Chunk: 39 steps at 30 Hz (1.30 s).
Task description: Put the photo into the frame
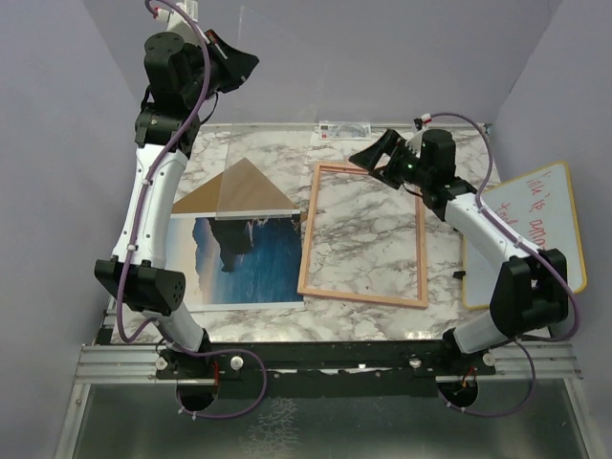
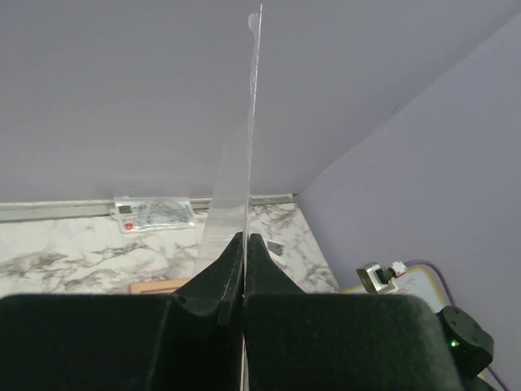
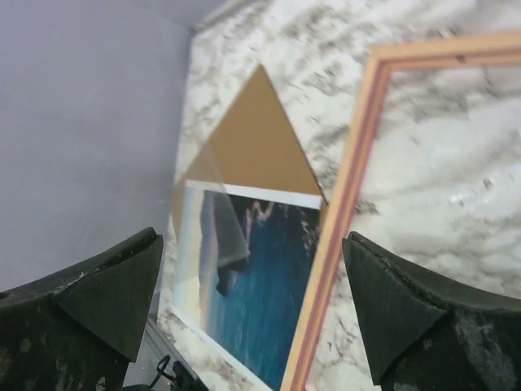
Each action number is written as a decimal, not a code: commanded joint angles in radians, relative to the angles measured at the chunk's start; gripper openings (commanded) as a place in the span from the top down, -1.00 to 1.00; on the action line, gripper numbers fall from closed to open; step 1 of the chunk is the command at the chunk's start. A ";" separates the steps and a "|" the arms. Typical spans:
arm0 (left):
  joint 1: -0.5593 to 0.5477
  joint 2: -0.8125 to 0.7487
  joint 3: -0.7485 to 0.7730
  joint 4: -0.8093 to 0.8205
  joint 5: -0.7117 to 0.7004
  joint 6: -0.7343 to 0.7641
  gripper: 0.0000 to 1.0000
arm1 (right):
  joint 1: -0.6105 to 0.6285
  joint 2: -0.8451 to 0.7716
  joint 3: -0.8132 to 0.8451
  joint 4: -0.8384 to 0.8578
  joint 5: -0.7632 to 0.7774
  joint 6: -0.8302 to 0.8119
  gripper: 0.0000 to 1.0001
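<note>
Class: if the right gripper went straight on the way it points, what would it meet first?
Probably the photo, just left of the frame rail in the wrist view; depth is unclear.

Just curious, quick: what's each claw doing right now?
Left claw: closed, holding the clear pane.
Right claw: open, holding nothing.

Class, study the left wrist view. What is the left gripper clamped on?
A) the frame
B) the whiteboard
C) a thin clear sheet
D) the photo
C: the left gripper is shut on a clear sheet seen edge-on, while the photo and the frame lie flat below.
</note>
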 commanded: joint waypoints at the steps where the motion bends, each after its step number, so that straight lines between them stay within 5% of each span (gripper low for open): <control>1: 0.005 0.014 0.077 0.095 0.164 -0.168 1.00 | 0.009 -0.065 -0.027 0.334 -0.094 0.075 -0.98; 10: 0.009 0.023 0.188 0.286 0.324 -0.409 1.00 | 0.001 -0.097 -0.034 0.580 0.027 0.167 -1.00; 16: 0.030 0.033 0.197 0.394 0.346 -0.527 1.00 | -0.001 -0.080 -0.001 0.755 -0.131 0.169 -0.98; 22: 0.084 0.039 0.176 0.402 0.330 -0.563 1.00 | -0.022 -0.088 -0.108 1.158 -0.334 0.397 -0.62; 26: 0.101 0.047 0.135 0.472 0.354 -0.624 1.00 | -0.023 -0.039 -0.066 1.277 -0.447 0.530 -0.36; 39: 0.114 0.066 0.097 0.513 0.396 -0.636 1.00 | -0.023 -0.013 0.104 1.055 -0.480 0.474 -0.12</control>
